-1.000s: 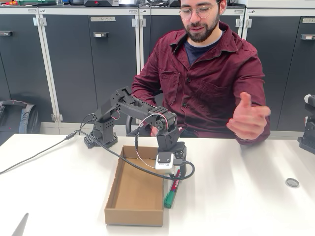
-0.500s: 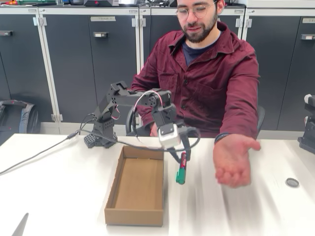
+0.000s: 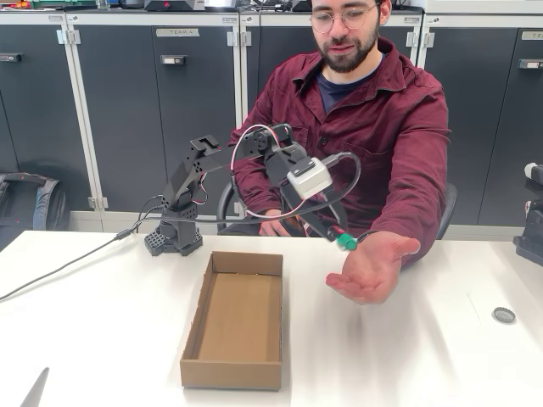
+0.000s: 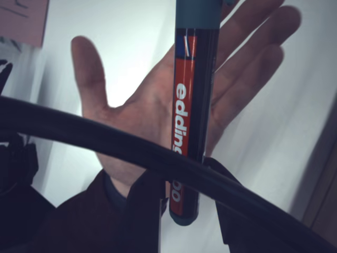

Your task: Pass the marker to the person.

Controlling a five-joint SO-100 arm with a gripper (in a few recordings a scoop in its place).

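And here's the arm stretched out to the right, up off the counter [image 3: 102, 322], its pincer [image 3: 327, 227] clamped on the marker [image 3: 338, 237]. The marker juts down and to the right from the fingers, green end leading, in the air just above the person's [image 3: 365, 127] open hand [image 3: 369, 270], palm up, apart from it. From the wrist view the marker [image 4: 190, 116] runs straight up the middle, red label along the black barrel, green cap at the far end, its near end gripped between the two dark fingers [image 4: 147, 211]. Behind it the spread hand [image 4: 174, 105] waits, thumb out to the left, fingers fanned to the right. A black cable [image 4: 105, 139] sweeps across in front.

Down on the counter, the cardboard box [image 3: 193, 335] sits left of the hand, long and shallow, open on top, bare brown floor, nothing inside. Far right on the counter lies a small round dark disc [image 3: 504, 315]. The person sits at the far side, before grey cabinets [image 3: 127, 110].
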